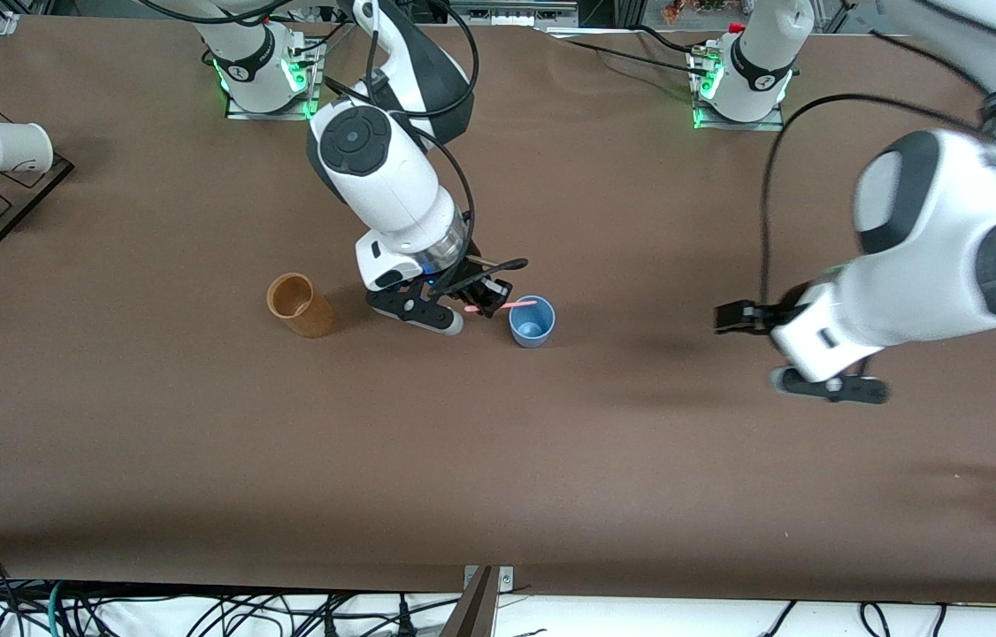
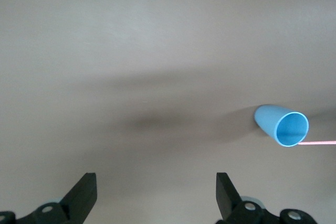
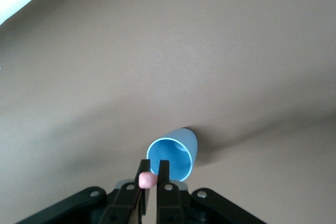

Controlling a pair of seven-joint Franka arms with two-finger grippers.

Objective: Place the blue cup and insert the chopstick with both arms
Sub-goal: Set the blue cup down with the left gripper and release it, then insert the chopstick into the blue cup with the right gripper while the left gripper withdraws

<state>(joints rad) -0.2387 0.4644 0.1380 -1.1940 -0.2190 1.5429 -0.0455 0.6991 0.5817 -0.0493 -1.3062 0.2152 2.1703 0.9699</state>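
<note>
Front view: the blue cup (image 1: 532,321) stands upright at mid-frame on the table (image 1: 551,487), with a brown cup (image 1: 301,305) well apart toward the right arm's end. The right gripper (image 1: 478,305) hangs just beside the blue cup, fingers clenched on the chopstick (image 1: 519,304), whose free end reaches over the cup's rim. The left gripper (image 1: 732,317), moving fast, is over bare table toward the left arm's end. At the frame's upper left, white cups (image 1: 11,146) lie on a rack.

Left wrist view: the left fingers (image 2: 84,195) are spread wide and hold nothing. The cup (image 2: 282,125) shows at the right edge, the chopstick (image 2: 317,142) a thin pink line at its mouth.

Right wrist view: the two fingers (image 3: 164,169) pinch the stick's end (image 3: 147,180) at bottom centre, directly above the cup's opening (image 3: 170,157).

Risk, as I judge it: the stick points steeply down, but if released now its tip may catch the wall and tip the light cup, which nothing steadies.
</note>
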